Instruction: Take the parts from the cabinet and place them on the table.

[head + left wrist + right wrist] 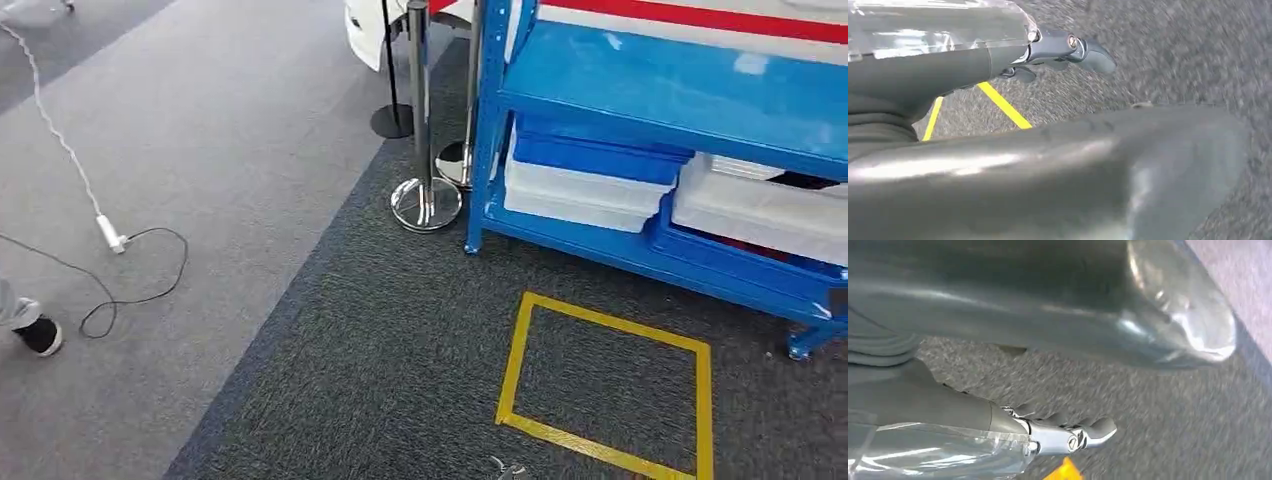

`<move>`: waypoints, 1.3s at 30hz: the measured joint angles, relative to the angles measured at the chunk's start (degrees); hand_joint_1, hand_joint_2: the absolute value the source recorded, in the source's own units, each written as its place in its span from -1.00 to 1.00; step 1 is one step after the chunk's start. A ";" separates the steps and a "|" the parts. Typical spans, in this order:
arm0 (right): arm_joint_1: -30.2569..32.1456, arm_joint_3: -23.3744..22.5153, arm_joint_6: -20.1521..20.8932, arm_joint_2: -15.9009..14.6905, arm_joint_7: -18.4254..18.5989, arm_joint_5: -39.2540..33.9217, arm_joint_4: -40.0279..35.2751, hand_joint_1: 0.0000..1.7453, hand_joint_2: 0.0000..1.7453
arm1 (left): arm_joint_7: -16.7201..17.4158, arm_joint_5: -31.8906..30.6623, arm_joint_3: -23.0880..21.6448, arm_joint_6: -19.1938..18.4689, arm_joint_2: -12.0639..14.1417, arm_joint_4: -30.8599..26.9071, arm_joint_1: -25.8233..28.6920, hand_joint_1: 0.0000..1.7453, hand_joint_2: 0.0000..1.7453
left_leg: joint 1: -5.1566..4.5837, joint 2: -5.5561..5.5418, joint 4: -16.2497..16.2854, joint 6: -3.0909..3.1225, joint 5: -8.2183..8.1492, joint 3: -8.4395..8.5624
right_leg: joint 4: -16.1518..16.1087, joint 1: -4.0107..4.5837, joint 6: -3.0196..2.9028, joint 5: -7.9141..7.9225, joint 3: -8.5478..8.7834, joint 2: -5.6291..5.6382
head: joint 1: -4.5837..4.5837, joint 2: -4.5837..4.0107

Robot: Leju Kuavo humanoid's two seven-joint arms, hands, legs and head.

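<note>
Grey carpet [330, 400] is seen just below both hanging arms: the left hand [1058, 52] is held over it with its fingers loosely apart and nothing between them, and the right hand [1068, 432] is likewise held slack, fingers a little curled but parted, grasping nothing. A yellow tape square [605, 385] is marked on the floor just ahead, and beyond it the blue cabinet [640, 110] is stood, with white bins [585, 190] on its lower shelf; the parts themselves cannot be made out, though dark and red items are glimpsed in the bin further right [765, 205]. Chrome stanchion bases [427, 203] are set beside the cabinet's near post, and a white cable [60, 150] is trailed across the lighter floor to the left. A misjudged approach is the likely fault: a stanchion could be knocked or the shelf edge struck if the square is overshot, and a wrong bin could be reached into since the contents are hidden.
</note>
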 joint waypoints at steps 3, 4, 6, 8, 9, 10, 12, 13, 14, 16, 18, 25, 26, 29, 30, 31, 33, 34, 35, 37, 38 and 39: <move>0.18 0.00 0.18 0.11 -0.17 -0.11 0.04 -1.00 -1.00 | 0.17 -0.28 -0.07 0.07 -0.05 0.02 0.25 -1.00 -1.00 | -0.75 1.23 -1.70 0.37 0.94 0.76 | -0.83 -0.66 0.81 0.66 -0.14 2.43 | 0.00 0.00; 0.28 0.00 0.16 0.11 -0.24 -0.15 0.04 -1.00 -1.00 | 0.17 -0.44 -0.13 0.07 -0.05 0.02 -0.05 -1.00 -1.00 | -0.75 2.04 -3.17 0.64 1.47 1.44 | -1.68 -0.61 1.32 1.01 0.02 3.15 | -0.02 0.00; 0.36 -0.07 0.15 -0.16 -0.46 -0.35 0.11 -1.00 -1.00 | 0.15 -0.63 -0.33 0.02 -0.22 0.02 -0.14 -1.00 -1.00 | 0.06 3.77 -7.08 -1.28 2.90 3.61 | 0.07 -0.01 1.54 -0.36 -0.02 -2.46 | 0.00 0.00; -0.08 -0.09 0.15 -0.22 -0.65 -0.41 0.15 -1.00 -1.00 | 0.22 -0.85 -0.35 -0.07 -0.26 0.02 0.17 -1.00 -1.00 | 0.39 5.89 -7.55 -1.94 2.85 3.96 | 6.90 -0.51 2.69 -4.85 -3.62 -5.22 | 0.00 0.00; -0.11 -0.11 0.18 -0.22 -0.74 -0.44 0.15 -1.00 -1.00 | 0.26 -1.03 -0.35 -0.11 -0.33 0.02 0.28 -1.00 -1.00 | 0.52 7.01 -7.35 -2.41 2.63 3.93 | 10.45 -0.86 3.23 -6.34 -5.47 -5.59 | 0.00 0.00; 0.03 -0.13 0.15 -0.26 -0.77 -0.46 0.20 -1.00 -1.00 | 0.39 -1.09 -0.37 -0.15 -0.42 0.02 0.32 -1.00 -1.00 | 0.67 8.07 -7.11 -2.83 2.35 3.86 | 12.77 -1.36 3.78 -6.73 -6.69 -5.80 | -0.02 0.00; 0.49 -0.17 0.13 -0.37 -0.83 -0.55 0.35 -1.00 -1.00 | 0.55 -1.20 -0.39 -0.20 -0.53 0.04 0.28 -1.00 -1.00 | 1.22 9.93 -6.27 -3.87 1.63 3.83 | 9.12 -2.01 4.91 -3.41 -4.70 -6.38 | 0.00 0.00; 0.56 -0.17 0.13 -0.48 -0.87 -0.61 0.42 -1.00 -1.00 | 0.57 -1.25 -0.42 -0.24 -0.64 0.04 0.25 -1.00 -1.00 | 1.58 10.66 -5.57 -4.37 1.19 3.74 | 4.55 -2.24 5.39 -1.09 -2.20 -7.07 | -0.02 0.00; 0.54 -0.17 0.11 -0.48 -0.94 -0.74 0.44 -1.00 -1.00 | 0.57 -1.27 -0.44 -0.24 -0.66 0.04 0.21 -1.00 -1.00 | 1.82 11.36 -4.62 -4.93 0.60 3.56 | -0.28 -2.36 5.84 0.73 0.53 -8.90 | 0.00 0.00; 0.40 -0.18 0.01 -0.33 -1.16 -0.87 0.44 -1.00 -1.00 | 0.59 -1.33 -0.46 -0.22 -0.46 0.02 0.15 -1.00 -1.00 | 1.41 12.38 -2.93 -6.10 -0.82 3.15 | -0.84 -1.99 3.78 0.19 0.39 -10.12 | -0.02 0.00; 0.49 -0.17 -0.13 -0.31 -1.22 -1.01 0.46 -1.00 -1.00 | 0.59 -1.44 -0.52 -0.26 -0.46 0.02 -0.09 -1.00 -1.00 | 1.53 13.18 -3.34 -6.67 -0.84 3.68 | -0.58 -1.58 2.39 0.00 0.37 -9.00 | -0.02 0.00; 0.66 -0.17 -0.26 -0.13 -1.22 -1.22 0.57 -1.00 -1.00 | 0.57 -1.86 -0.94 -0.63 -0.42 0.02 0.43 -1.00 -1.00 | 2.29 6.91 13.96 -8.17 -11.00 -2.82 | -0.92 -1.98 0.63 1.34 -0.93 -4.57 | -0.04 0.00; 0.80 -0.17 -0.37 -0.15 -1.22 -1.38 0.63 -1.00 -1.00 | 0.57 -1.88 -1.01 -0.72 -0.40 0.02 0.49 -1.00 -1.00 | 2.30 6.90 14.42 -8.08 -10.42 -2.97 | -0.91 -1.98 0.76 1.46 -0.99 -3.78 | -0.04 0.00; 0.88 -0.17 -0.46 -0.20 -1.25 -1.40 0.72 -1.00 -1.00 | 0.57 -2.01 -1.29 -0.79 -0.40 0.02 0.43 -1.00 -1.00 | 2.33 5.95 3.23 -7.34 -3.72 2.43 | -0.92 -2.04 1.28 1.84 -1.01 -1.37 | -0.04 -0.02; 0.86 -0.17 -0.50 -0.18 -1.25 -1.40 0.72 -1.00 -1.00 | 0.57 -2.05 -1.31 -0.79 -0.37 0.02 0.40 -1.00 -1.00 | 2.41 2.90 -1.83 -6.96 -1.76 4.76 | -0.93 -2.16 1.55 2.03 -1.10 -0.66 | -0.02 0.00; 0.78 -0.17 -0.52 -0.15 -1.25 -1.42 0.72 -1.00 -1.00 | 0.55 -2.05 -1.33 -0.79 -0.35 0.02 0.35 -1.00 -1.00 | 2.39 0.18 -3.48 -6.74 -2.42 5.13 | -0.83 -1.85 1.97 2.24 -1.37 -0.11 | -0.02 0.00; 0.79 -0.17 -0.52 -0.09 -1.22 -1.42 0.70 -1.00 -1.00 | 0.55 -2.19 -1.35 -0.81 -0.33 0.02 0.54 -1.00 -1.00 | 2.08 1.58 -3.51 -6.70 -2.10 4.97 | -1.24 -2.29 2.87 2.86 -1.65 1.08 | -0.02 0.00; 0.80 -0.17 -0.52 -0.09 -1.20 -1.42 0.72 -1.00 -1.00 | 0.55 -2.19 -1.38 -0.81 -0.33 0.02 0.51 -1.00 -1.00 | 1.92 2.09 -3.49 -6.37 -1.93 5.01 | -1.75 -2.50 3.44 3.24 -1.61 1.90 | -0.02 0.00; 0.87 -0.17 -0.52 -0.13 -1.14 -1.42 0.74 -1.00 -1.00 | 0.55 -2.19 -1.40 -0.81 -0.37 0.02 0.47 -1.00 -1.00 | 2.17 3.03 -4.53 -5.73 -1.08 5.37 | -2.06 -2.15 4.11 3.65 -1.78 2.26 | -0.02 0.00; 0.74 -0.17 -0.50 -0.20 -0.92 -1.42 0.74 -1.00 -1.00 | 0.55 -2.19 -1.40 -0.81 -0.37 0.02 0.30 -1.00 -1.00 | 2.29 4.71 -5.38 -4.84 -0.15 5.21 | 0.91 -1.65 3.61 0.72 -3.12 -3.92 | 0.07 0.00; 0.51 -0.17 -0.50 -0.20 -0.87 -1.42 0.76 -1.00 -1.00 | 0.55 -2.19 -1.40 -0.81 -0.37 0.02 0.50 -1.00 -1.00 | 2.11 5.77 -5.36 -4.53 0.01 4.90 | 4.98 -1.71 3.54 -1.98 -4.95 -5.14 | 0.07 0.00; 0.39 -0.17 -0.50 -0.20 -0.85 -1.42 0.76 -1.00 -1.00 | 0.55 -2.19 -1.40 -0.79 -0.35 0.02 0.69 -1.00 -1.00 | 1.90 6.76 -5.31 -4.48 0.05 4.68 | 9.19 -1.66 3.55 -4.18 -6.67 -5.55 | 0.07 0.00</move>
